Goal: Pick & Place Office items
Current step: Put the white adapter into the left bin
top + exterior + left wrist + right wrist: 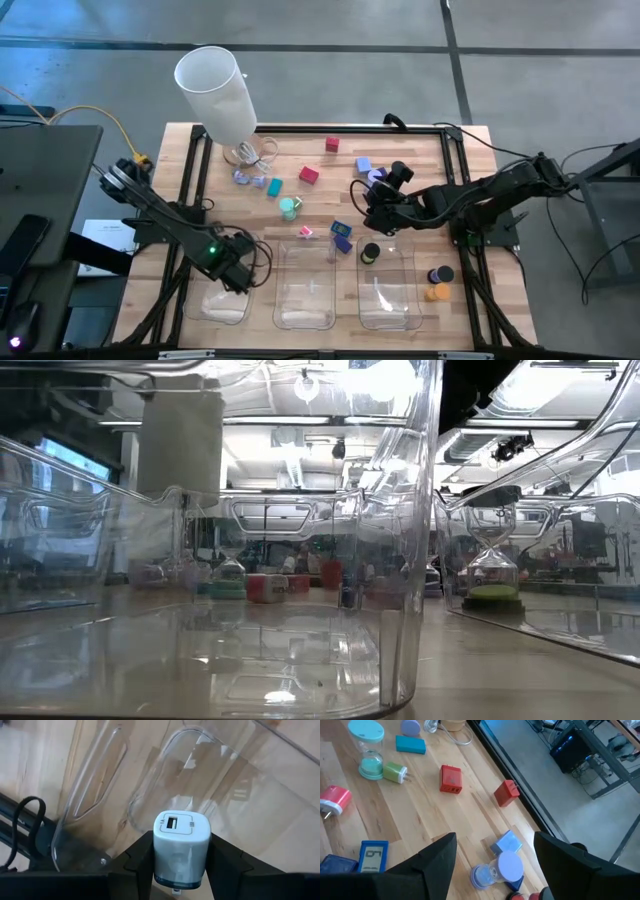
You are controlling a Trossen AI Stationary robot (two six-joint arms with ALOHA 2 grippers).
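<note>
Two dark arms work over the wooden table point(420, 145): the left gripper point(181, 865), jaws clamped on a pale blue-white USB charger cube point(180, 847), hangs above the left clear plastic tray point(235, 795), while the right gripper point(495, 857) hovers spread wide and empty above a lavender-capped hourglass point(500, 869).

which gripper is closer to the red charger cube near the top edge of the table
The right. The right gripper hovers open mid-table, a short way from the red charger cube. The left gripper is far off over the left clear tray, shut on a white charger.
</note>
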